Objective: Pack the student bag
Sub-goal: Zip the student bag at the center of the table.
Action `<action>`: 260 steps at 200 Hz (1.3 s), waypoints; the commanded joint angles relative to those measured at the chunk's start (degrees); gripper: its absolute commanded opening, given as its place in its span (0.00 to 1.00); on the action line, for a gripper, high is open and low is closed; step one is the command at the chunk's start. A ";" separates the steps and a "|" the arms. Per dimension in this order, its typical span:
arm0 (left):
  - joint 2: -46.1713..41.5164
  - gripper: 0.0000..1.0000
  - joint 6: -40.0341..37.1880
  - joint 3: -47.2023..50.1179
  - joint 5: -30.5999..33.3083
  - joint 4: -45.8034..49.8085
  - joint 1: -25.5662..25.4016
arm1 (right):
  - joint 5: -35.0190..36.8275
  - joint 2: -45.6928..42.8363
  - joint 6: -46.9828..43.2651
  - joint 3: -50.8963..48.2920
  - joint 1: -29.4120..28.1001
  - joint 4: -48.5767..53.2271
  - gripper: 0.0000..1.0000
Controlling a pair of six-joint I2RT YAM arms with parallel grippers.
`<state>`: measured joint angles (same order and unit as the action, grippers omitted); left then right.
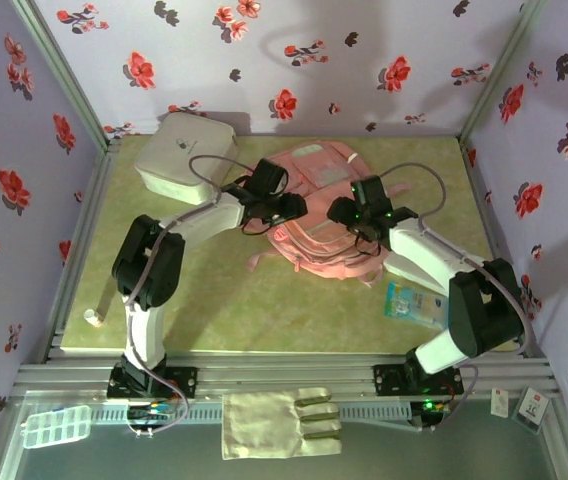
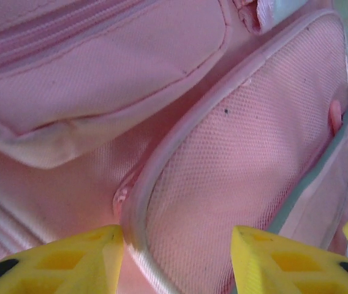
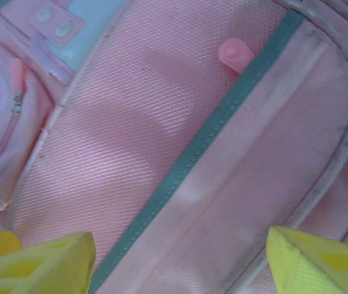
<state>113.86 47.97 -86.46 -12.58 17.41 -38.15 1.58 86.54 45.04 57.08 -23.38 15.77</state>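
At centre lies the pink student bag point(image 1: 314, 238); right fingers point(image 3: 45, 263) released, left fingers point(image 2: 70, 263) unclear.

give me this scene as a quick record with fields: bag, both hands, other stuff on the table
bag: pink student bag, lying mid-table
left hand: open, fingers straddling the piped edge of the bag's mesh pocket
right hand: open, over the bag's teal zip band
held: nothing in either hand
other items: white box far left of the bag; blue packet near right
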 commanded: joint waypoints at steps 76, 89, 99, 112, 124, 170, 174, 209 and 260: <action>5.22 0.39 6.59 -5.99 0.76 3.75 -0.02 | -9.91 8.43 -2.84 0.40 5.70 -6.80 0.66; 4.51 0.39 7.07 -5.46 3.72 5.42 0.09 | -10.32 10.49 -3.68 2.14 5.95 -7.44 0.64; 3.87 0.39 7.05 -4.64 5.11 5.28 0.02 | -10.84 11.77 -4.31 3.45 6.06 -7.92 0.62; 3.63 0.39 7.25 -4.18 4.95 4.67 0.26 | -11.36 13.26 -5.09 5.12 6.23 -8.32 0.61; 4.05 0.36 7.50 -4.55 3.72 4.03 0.29 | -12.07 14.41 -5.87 6.27 6.26 -9.17 0.61; 5.90 0.14 9.85 -6.66 -1.48 -0.39 0.87 | -13.12 17.74 -9.62 11.35 7.35 -9.26 0.60; 5.96 0.12 10.11 -6.85 -1.77 -0.71 1.01 | -12.66 17.65 -10.01 11.63 7.54 -8.76 0.60; 4.27 0.00 12.34 -6.81 -2.75 -4.80 1.76 | -4.95 12.18 -13.58 11.43 8.96 -1.93 0.65; -0.58 0.00 17.59 -4.41 -2.70 -12.43 2.19 | 3.00 -0.56 -15.89 7.43 7.45 10.08 0.67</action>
<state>118.19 62.02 -91.13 -13.52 14.76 -36.36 -0.45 92.68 31.24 66.74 -14.92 18.98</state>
